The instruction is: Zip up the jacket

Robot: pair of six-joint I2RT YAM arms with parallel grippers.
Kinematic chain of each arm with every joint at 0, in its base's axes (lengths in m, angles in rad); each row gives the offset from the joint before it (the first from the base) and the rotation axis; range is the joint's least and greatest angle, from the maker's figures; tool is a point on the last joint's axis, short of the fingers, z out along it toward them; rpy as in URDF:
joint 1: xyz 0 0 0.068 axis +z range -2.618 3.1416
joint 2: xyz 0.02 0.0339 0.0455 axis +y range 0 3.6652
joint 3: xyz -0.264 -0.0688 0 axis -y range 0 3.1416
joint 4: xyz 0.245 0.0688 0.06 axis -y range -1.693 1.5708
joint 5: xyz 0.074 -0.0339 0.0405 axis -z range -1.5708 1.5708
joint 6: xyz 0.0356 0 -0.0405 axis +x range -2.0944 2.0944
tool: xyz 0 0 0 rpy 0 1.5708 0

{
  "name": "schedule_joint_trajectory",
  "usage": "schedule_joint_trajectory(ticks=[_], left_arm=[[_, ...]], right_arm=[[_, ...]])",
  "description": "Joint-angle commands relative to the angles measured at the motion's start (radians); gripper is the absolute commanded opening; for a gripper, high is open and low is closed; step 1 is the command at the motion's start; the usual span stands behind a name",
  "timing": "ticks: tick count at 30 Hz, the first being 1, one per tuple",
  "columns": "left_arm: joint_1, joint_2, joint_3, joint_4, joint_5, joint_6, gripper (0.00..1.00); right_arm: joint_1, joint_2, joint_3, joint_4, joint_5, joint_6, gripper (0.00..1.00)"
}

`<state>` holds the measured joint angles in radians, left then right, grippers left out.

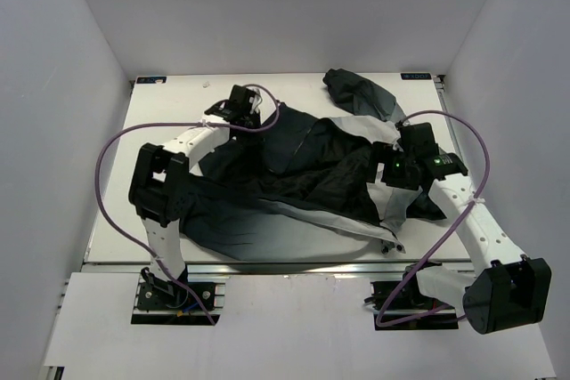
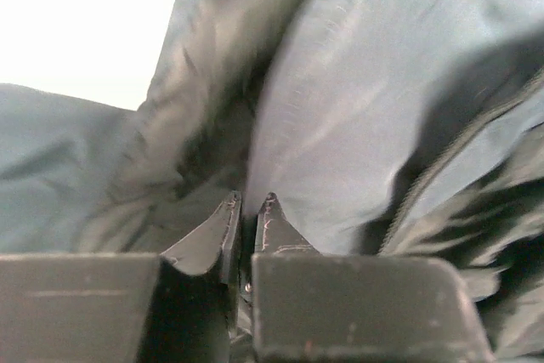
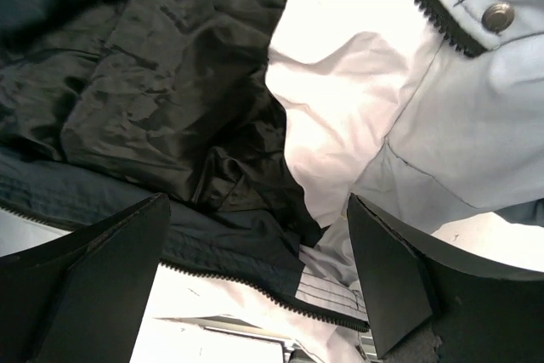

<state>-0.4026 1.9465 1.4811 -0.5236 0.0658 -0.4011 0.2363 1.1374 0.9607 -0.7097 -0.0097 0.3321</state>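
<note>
The jacket (image 1: 294,175) lies open and crumpled across the white table (image 1: 169,113), dark lining up, with pale grey parts at the right and front. My left gripper (image 1: 239,106) is at the jacket's back edge, left of centre. In the left wrist view it (image 2: 251,203) is shut, with a fold of dark jacket fabric (image 2: 340,108) running into the thin slit between the fingers. My right gripper (image 1: 392,169) hovers over the jacket's right side, open and empty (image 3: 255,252). Below it lie black lining (image 3: 161,99), a dark zipper edge (image 3: 255,291) and pale fabric with a snap (image 3: 497,16).
A sleeve (image 1: 356,91) is bunched at the back right of the table. Purple cables (image 1: 111,157) loop beside both arms. White walls enclose the table on three sides. A metal rail (image 1: 294,266) runs along the near edge.
</note>
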Motion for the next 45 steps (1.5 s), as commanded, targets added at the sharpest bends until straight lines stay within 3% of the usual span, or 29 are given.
schedule_joint_trajectory(ticks=[1, 6, 9, 12, 14, 16, 22, 26, 33, 34, 35, 36, 38, 43, 45], left_arm=[[-0.001, -0.136, 0.093, -0.004, -0.118, 0.002, 0.0], [0.037, -0.21, 0.223, -0.064, -0.309, 0.019, 0.0], [0.097, -0.241, 0.225, -0.125, -0.404, -0.002, 0.0], [0.212, -0.294, 0.15, -0.214, -0.426, -0.109, 0.0], [0.28, -0.369, 0.018, -0.243, -0.452, -0.194, 0.0], [0.303, -0.414, -0.118, -0.262, -0.519, -0.272, 0.0], [0.332, -0.425, -0.277, -0.468, -0.629, -0.499, 0.0], [0.338, -0.408, -0.344, -0.513, -0.643, -0.528, 0.0], [0.337, -0.452, -0.4, -0.478, -0.6, -0.505, 0.0], [0.337, -0.452, -0.386, -0.484, -0.6, -0.502, 0.16], [0.337, -0.451, -0.366, -0.493, -0.598, -0.499, 0.25], [0.337, -0.449, -0.343, -0.516, -0.6, -0.487, 0.45], [0.337, -0.451, -0.253, -0.541, -0.595, -0.466, 0.98], [0.338, -0.511, -0.087, -0.514, -0.519, -0.34, 0.98], [0.337, -0.547, -0.07, -0.448, -0.453, -0.271, 0.98]], right_arm=[[-0.003, -0.03, -0.017, -0.02, 0.004, -0.016, 0.89], [-0.003, -0.064, -0.048, -0.039, -0.048, -0.08, 0.89], [0.001, -0.061, -0.059, -0.071, -0.065, -0.082, 0.89], [0.014, -0.057, -0.073, -0.057, -0.104, -0.073, 0.89], [0.029, -0.057, -0.082, -0.054, -0.101, -0.068, 0.89], [0.055, -0.054, -0.086, -0.057, -0.099, -0.065, 0.89], [0.116, -0.036, -0.138, -0.056, -0.076, 0.033, 0.89], [0.155, -0.042, -0.163, -0.036, -0.101, 0.09, 0.89], [0.333, -0.067, -0.139, -0.077, -0.066, 0.18, 0.89], [0.34, -0.067, -0.137, -0.085, -0.056, 0.198, 0.89], [0.348, -0.068, -0.135, -0.092, -0.046, 0.229, 0.89], [0.36, -0.076, -0.132, -0.1, -0.032, 0.243, 0.89], [0.37, -0.091, -0.111, -0.122, 0.037, 0.275, 0.89], [0.373, -0.168, 0.048, -0.287, 0.184, 0.26, 0.89], [0.374, -0.174, 0.111, -0.313, 0.136, 0.228, 0.89]])
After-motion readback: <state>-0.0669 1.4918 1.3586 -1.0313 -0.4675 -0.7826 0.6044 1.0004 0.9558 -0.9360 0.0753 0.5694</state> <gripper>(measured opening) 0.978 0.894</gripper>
